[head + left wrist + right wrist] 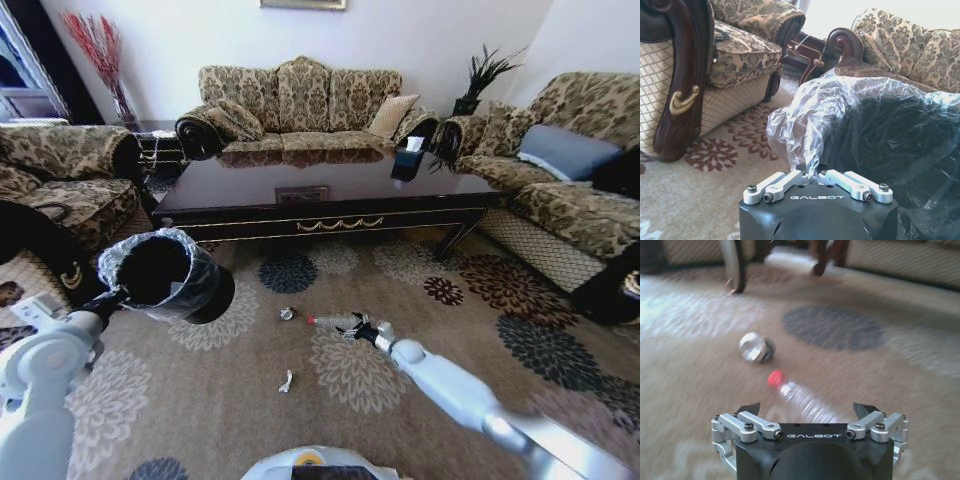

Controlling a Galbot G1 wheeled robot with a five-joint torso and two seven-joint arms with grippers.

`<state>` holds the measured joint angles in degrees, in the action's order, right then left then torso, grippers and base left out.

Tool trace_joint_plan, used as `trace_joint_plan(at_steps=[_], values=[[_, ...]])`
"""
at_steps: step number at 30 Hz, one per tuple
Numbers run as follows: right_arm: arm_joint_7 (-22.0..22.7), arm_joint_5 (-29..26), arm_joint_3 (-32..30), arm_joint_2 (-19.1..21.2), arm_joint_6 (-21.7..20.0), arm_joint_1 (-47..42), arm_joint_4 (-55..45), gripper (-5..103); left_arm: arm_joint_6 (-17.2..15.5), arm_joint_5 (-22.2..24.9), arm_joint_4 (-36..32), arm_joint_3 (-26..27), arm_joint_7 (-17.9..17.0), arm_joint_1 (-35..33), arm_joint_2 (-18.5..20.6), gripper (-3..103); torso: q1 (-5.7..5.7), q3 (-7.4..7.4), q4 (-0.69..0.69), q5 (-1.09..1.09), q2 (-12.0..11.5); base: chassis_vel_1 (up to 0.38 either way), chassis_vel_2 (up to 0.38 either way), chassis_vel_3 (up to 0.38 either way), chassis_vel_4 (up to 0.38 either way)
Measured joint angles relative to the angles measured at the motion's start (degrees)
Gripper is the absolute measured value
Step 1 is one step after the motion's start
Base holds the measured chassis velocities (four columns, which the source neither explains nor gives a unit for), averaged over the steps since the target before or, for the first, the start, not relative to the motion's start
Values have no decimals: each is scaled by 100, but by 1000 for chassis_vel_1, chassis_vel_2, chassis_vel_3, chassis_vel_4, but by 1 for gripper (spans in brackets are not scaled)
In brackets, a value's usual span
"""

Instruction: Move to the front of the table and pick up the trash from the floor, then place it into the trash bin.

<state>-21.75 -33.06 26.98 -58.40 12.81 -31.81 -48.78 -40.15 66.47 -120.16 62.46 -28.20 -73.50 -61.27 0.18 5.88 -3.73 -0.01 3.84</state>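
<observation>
The trash bin (168,276), black with a crinkled clear liner (810,120), hangs tilted above the floor (200,400) at the left. My left gripper (106,298) (810,176) is shut on its rim. On the carpet lies the trash: a clear bottle (335,321) (805,401) with a red cap (775,378), a small silvery piece (287,313) (755,346) and a white paper scrap (286,381). My right gripper (366,330) (807,411) is low over the bottle's base end, open, with one finger on either side of it. The table (250,190) stands just beyond.
Patterned sofas surround the table on the left (60,190), at the back (300,100) and on the right (580,170). A dark tissue box (408,160) sits on the table's right end. An armchair's carved wooden leg (675,100) is close to the bin.
</observation>
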Motion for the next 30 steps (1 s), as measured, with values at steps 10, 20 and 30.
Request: trace_joint_plan(at_steps=[10,20,30], values=[[-529,539,366,-1074,457,426,1439,100,34,-36,73,104,61,-68,-20,3,0,0,2,1,0,0,0,0,0],[-423,631,430,-1375,501,654,1904,100,54,-108,94,15,114,-63,-75,3,0,-1,-1,1,1,0,0,0,0],[-467,1239,28,-1801,637,1158,2991,100,57,-176,149,-135,123,45,-69,3,0,-1,-1,1,1,0,0,0,0]])
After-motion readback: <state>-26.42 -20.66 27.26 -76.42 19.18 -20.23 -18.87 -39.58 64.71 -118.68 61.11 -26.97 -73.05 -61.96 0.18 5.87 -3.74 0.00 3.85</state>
